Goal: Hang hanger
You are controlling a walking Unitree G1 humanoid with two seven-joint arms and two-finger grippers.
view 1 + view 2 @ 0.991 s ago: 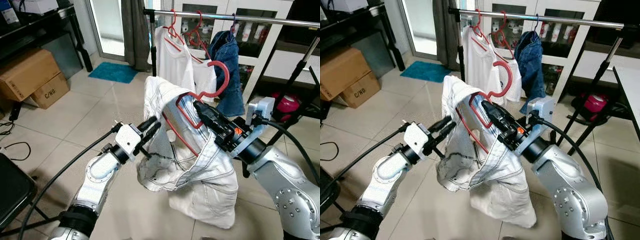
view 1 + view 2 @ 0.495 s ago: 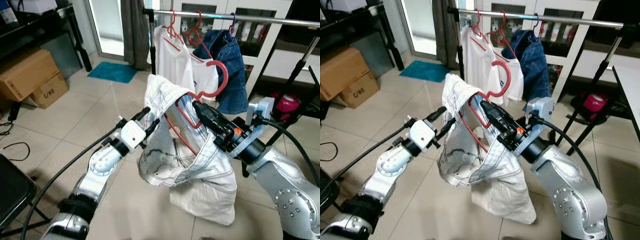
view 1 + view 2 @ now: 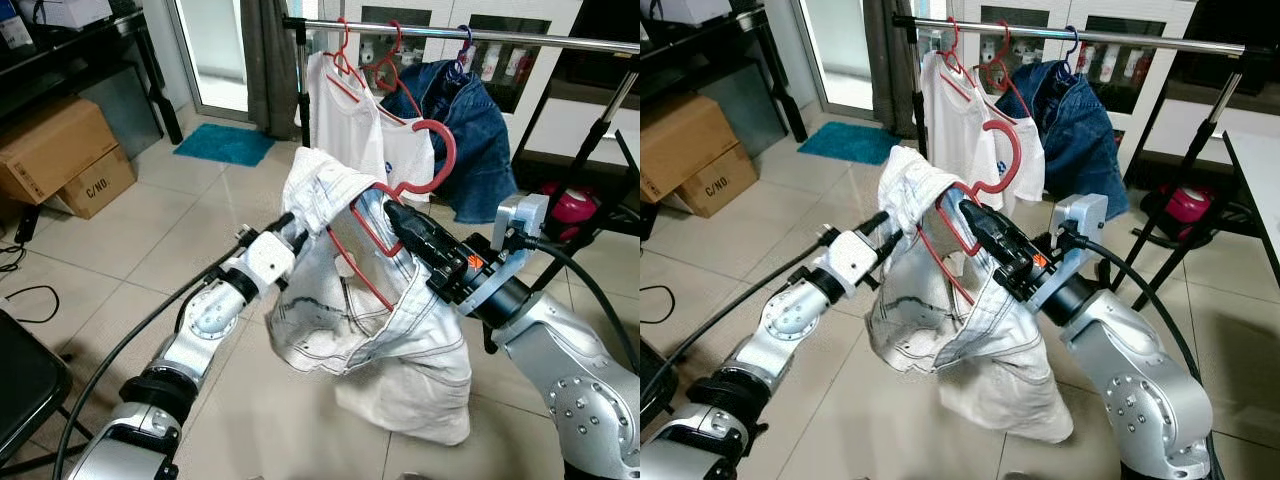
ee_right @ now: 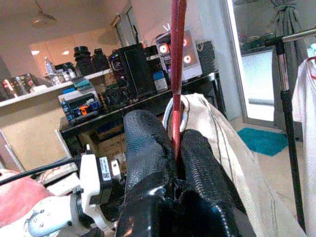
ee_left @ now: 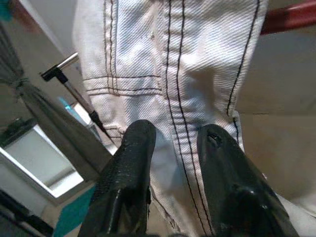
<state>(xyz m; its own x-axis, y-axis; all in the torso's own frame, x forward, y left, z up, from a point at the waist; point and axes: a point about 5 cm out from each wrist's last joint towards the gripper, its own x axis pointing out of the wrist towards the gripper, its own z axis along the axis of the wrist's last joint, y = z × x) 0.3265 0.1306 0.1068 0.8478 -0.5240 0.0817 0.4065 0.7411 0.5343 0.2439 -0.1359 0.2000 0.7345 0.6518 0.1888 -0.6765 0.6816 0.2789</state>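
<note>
A red hanger (image 3: 452,150) carries a white denim garment (image 3: 400,330) that droops toward the floor. My right gripper (image 3: 393,213) is shut on the hanger's thin red bar just below its hook, and the right wrist view shows the red hanger (image 4: 177,59) pinched between the fingertips of the right gripper (image 4: 173,133). My left gripper (image 3: 290,234) is pressed against the garment's upper left edge. In its wrist view the left gripper (image 5: 173,136) stands open, with the stitched white garment (image 5: 187,59) lying between the fingers. The metal clothes rail (image 3: 560,38) runs above and behind.
White shirts (image 3: 345,110) on red hangers and a blue denim garment (image 3: 470,130) hang on the rail. Cardboard boxes (image 3: 55,150) stand at the left, with a teal mat (image 3: 225,143) by the door. A black chair (image 3: 20,385) is at the near left and a pink object (image 3: 572,205) under the rack.
My left gripper has moved to the right onto the garment's upper left edge. The blue denim on the rail has swung out to the right. The right gripper keeps its hold.
</note>
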